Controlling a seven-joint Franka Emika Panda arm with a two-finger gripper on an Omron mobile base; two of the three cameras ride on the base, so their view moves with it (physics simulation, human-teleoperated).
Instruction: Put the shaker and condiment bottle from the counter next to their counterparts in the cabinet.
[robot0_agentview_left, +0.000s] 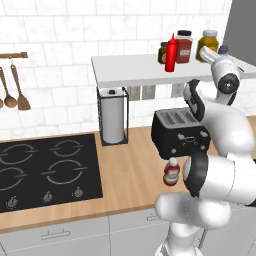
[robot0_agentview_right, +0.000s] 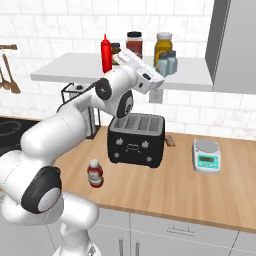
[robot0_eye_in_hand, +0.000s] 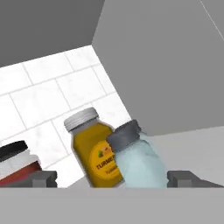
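Yellow glass jar (robot0_eye_in_hand: 94, 151) with a grey lid reads "TURME…", touching the pale blue-grey translucent shaker (robot0_eye_in_hand: 138, 159) in front. Gripper (robot0_eye_in_hand: 112, 178) jaws apart and empty, short of the shaker.

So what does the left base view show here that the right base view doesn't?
Left base view more fully: the black hob, the paper towel roll and wooden spoons on the wall. Right base view alone: a kitchen scale on the counter and two pale shakers side by side on the shelf. Both share the toaster, the squat red bottle on the counter, the tall red squeeze bottle and the yellow jar.
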